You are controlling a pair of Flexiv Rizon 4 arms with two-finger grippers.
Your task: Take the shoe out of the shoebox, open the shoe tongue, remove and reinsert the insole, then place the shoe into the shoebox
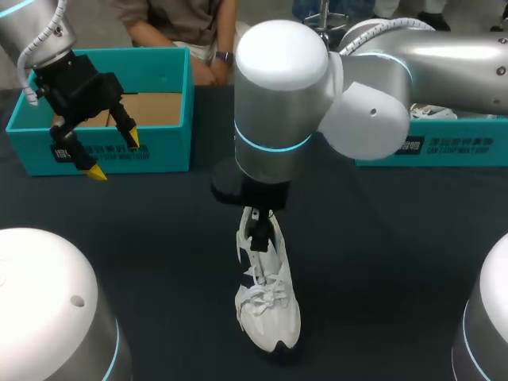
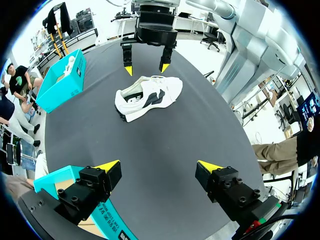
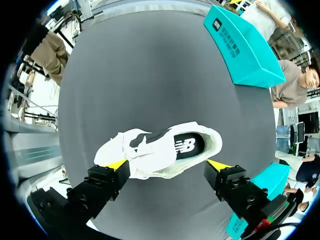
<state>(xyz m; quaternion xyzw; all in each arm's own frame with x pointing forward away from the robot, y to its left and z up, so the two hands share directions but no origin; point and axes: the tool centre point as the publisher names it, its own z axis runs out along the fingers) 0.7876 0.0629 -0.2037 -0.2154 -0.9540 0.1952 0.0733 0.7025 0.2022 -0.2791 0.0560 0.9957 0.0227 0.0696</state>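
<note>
A white shoe (image 1: pixel 268 305) with black side marks stands upright on the dark table, toe toward the near edge. My right gripper (image 1: pixel 258 230) hangs open just above its heel. In the right wrist view the yellow tips of that gripper (image 3: pixel 168 164) straddle the shoe (image 3: pixel 160 147), apart from it, and the dark insole shows inside the shoe. The open teal shoebox (image 1: pixel 99 103) sits at the back left. My left gripper (image 1: pixel 115 155) hovers open and empty at its front wall. The left wrist view shows its own gripper (image 2: pixel 159 166), with the shoe (image 2: pixel 147 96) far ahead.
A second teal box (image 1: pixel 444 143) stands at the back right, partly behind my right arm, with something white inside. My right arm's big elbow (image 1: pixel 282 87) hides the table's middle back. Bare dark cloth lies on both sides of the shoe.
</note>
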